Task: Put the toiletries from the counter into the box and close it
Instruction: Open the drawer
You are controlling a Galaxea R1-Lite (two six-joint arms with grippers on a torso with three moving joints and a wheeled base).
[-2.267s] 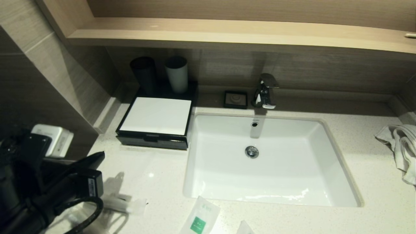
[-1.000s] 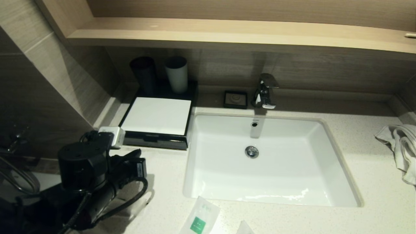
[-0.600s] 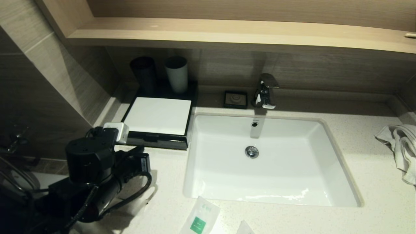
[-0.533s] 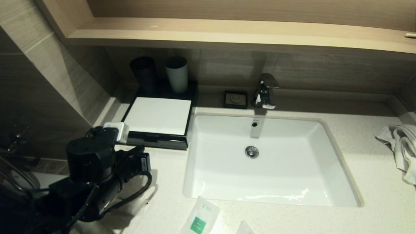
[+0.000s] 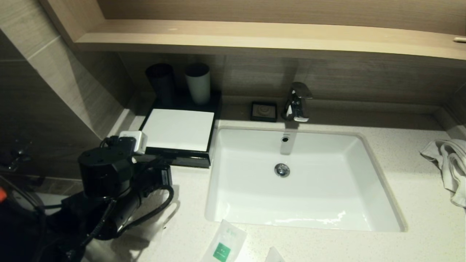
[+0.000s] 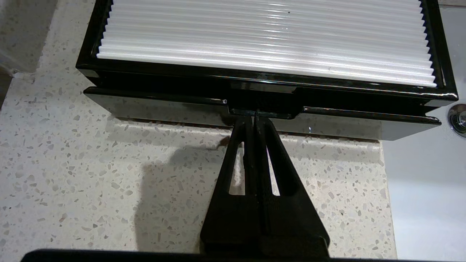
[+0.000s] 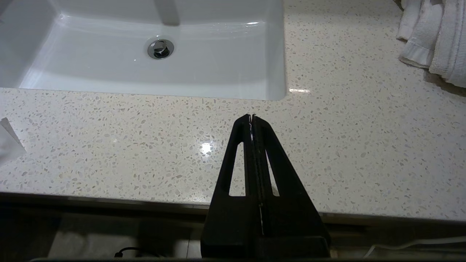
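The box, black with a white top panel, sits on the counter left of the basin. My left gripper is shut and empty. Its tips touch the middle notch of the black drawer front, below the ribbed white panel. In the head view the left gripper stands against the box's front. One flat toiletry packet with a green label lies at the counter's front edge, with another packet's corner beside it. A slim packet shows partly under the left arm. My right gripper is shut and empty over the counter's front edge.
The white basin fills the middle, with the tap and a black soap dish behind it. Two cups stand on the back of the box. A towel lies at the right. A wooden shelf overhangs.
My left arm has moved forward from the counter's front-left toward the box, bringing its shut tips up to the drawer front. It now covers most of the slim packets.
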